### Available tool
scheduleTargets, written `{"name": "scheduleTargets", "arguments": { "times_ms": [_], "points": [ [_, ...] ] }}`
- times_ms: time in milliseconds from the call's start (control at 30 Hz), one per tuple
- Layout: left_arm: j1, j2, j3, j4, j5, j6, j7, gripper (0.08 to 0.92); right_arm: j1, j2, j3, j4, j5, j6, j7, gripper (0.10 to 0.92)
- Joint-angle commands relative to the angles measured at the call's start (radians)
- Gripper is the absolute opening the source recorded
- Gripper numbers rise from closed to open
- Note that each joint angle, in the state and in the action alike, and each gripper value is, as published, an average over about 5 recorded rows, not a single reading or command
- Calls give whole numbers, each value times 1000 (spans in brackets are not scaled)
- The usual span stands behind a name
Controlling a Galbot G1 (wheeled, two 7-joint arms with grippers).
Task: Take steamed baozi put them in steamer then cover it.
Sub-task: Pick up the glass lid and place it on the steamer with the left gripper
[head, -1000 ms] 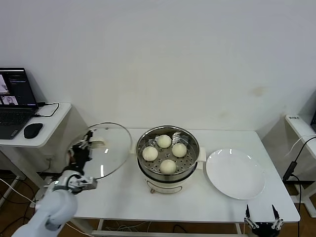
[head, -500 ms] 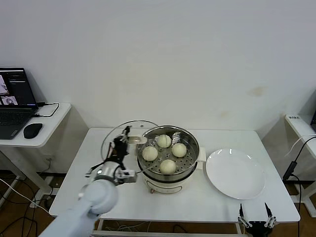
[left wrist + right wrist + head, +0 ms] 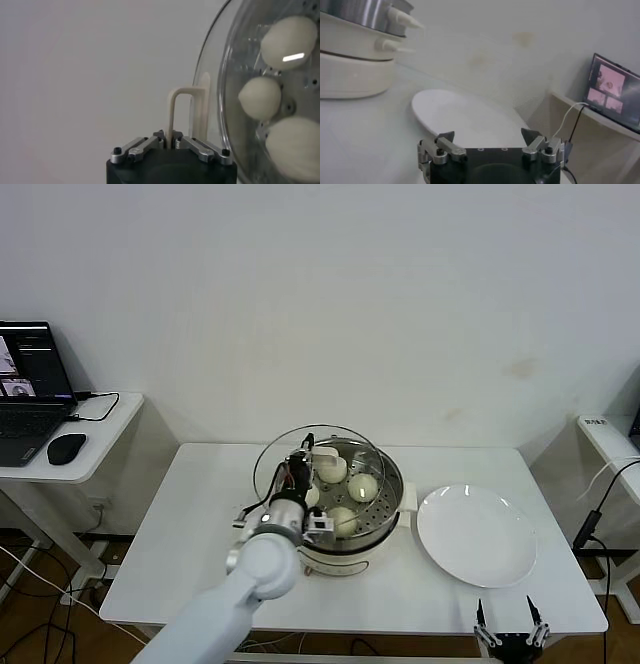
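The left gripper (image 3: 172,145) is clenched on the cover's handle (image 3: 182,112), holding the cover (image 3: 300,446) tilted over the steamer (image 3: 385,509), where four baozi (image 3: 362,486) sit. The right gripper (image 3: 511,636), fingers spread, hovers near the worktop's front edge, above its surface.

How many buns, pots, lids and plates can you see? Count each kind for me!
Steamed baozi: 4
Steamer: 1
Cover: 1
Plate: 1
Total: 7

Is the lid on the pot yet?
Not yet. The lid hangs tilted over the pot, held by its handle in the left gripper; buns remain uncovered.
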Motion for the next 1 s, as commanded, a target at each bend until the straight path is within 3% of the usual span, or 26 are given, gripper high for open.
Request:
{"name": "scheduleTargets", "arguments": {
  "times_ms": [33, 333, 1000],
  "points": [
    [-41, -116, 50, 129, 87, 16, 39, 155, 2, 1, -12, -5, -9, -1, 2, 823],
    [-35, -145, 48, 183, 106, 15, 28, 155, -1, 0, -13, -5, -12, 1, 3, 823],
    [-15, -152, 49, 177, 112, 14, 19, 155, -4, 0, -21, -13, -12, 1, 4, 823]
  ]
}}
